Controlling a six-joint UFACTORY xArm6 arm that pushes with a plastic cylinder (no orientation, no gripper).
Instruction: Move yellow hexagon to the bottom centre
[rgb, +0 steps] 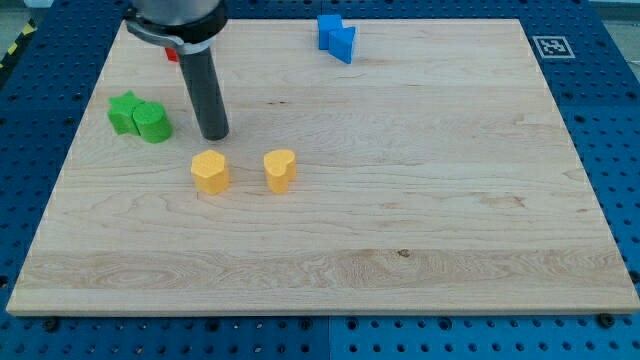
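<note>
The yellow hexagon (210, 171) sits left of the board's middle. A yellow heart-shaped block (280, 170) lies just to its right, apart from it. My tip (215, 136) rests on the board just above the yellow hexagon, a small gap away, not touching it. The dark rod rises from there toward the view's top left.
Two green blocks, a star (124, 111) and a rounded one (153, 123), touch each other at the left. Two blue blocks (337, 36) sit together near the top edge. A small red block (172, 54) peeks out behind the rod. The wooden board (400, 250) lies on a blue pegboard.
</note>
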